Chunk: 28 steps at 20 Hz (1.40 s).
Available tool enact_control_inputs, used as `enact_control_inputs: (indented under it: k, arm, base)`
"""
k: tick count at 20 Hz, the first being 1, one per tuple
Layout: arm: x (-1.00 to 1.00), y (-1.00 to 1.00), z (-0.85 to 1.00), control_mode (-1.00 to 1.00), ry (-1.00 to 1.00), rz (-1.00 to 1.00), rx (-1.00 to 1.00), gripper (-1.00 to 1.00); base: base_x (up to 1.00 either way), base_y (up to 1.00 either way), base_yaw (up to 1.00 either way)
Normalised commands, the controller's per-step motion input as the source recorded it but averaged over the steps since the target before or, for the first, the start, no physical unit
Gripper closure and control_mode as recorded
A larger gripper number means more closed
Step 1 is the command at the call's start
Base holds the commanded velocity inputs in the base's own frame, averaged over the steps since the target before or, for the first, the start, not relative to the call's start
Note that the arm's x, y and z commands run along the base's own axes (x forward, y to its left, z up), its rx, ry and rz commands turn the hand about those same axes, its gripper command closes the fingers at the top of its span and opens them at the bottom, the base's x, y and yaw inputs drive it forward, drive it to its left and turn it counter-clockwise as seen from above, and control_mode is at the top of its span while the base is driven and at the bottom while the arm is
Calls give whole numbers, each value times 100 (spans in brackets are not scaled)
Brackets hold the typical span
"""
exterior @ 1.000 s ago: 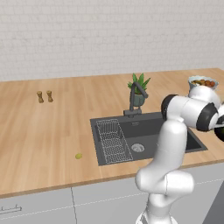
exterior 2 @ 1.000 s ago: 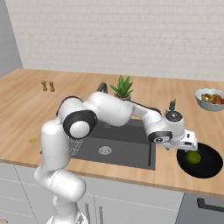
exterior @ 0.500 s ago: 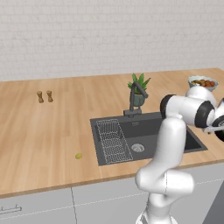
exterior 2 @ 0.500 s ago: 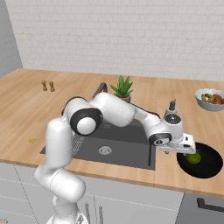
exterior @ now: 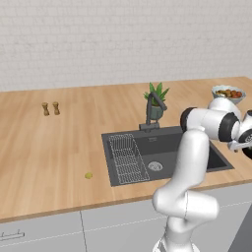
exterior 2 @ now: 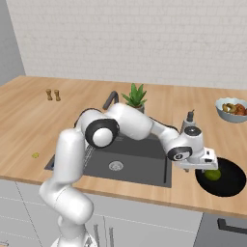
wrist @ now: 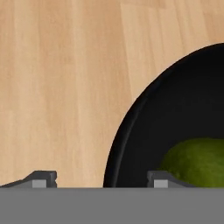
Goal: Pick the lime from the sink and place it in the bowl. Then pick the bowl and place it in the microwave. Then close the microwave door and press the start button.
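We see the lime [wrist: 199, 162] lying inside the bowl [wrist: 175, 113], so we judge the 1st step done and the bowl pickup as the step in hand. In the hand view the hand [wrist: 100, 179] sits low over the bowl's near rim, 1 tip over bare counter [wrist: 65, 87] and the other over the bowl's inside, just beside the lime; that straddle looks meant for pinching the rim wall. The tips stand apart with nothing between them but the rim edge, and we cannot tell whether they have begun to close on it. From the right base view the bowl rests near the counter's front edge, beyond the hand, with the sink [exterior 2: 130, 164] behind the hand on the arm's side and a pale fruit bowl [exterior 2: 232, 110] well apart toward the wall. Bare wood lies around the bowl, so lifting straight up looks free; the lime close to the inner tip is what we would watch for a nudge.
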Motion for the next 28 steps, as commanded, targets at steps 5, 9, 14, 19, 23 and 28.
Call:
enact_control_inputs:
  k: [5, 9, 14, 19, 23, 28]
  arm:
    - [0, -11, -35, -100, 5, 3, 0, 100]
    - [0, -7, -42, -100, 6, 4, 0, 100]
    - [-11, -1, -17, -100, 1, 4, 0, 100]
    - [-46, 1, 0, -100, -8, 0, 0, 100]
    - [-64, 22, 31, -100, -23, 4, -6, 100]
    - [-49, 36, 81, -100, -4, 14, -16, 100]
  base:
    - [0, 0, 0]
    - [0, 0, 0]
    - [0, 0, 0]
    - [0, 0, 0]
    - [0, 0, 0]
    - [0, 0, 0]
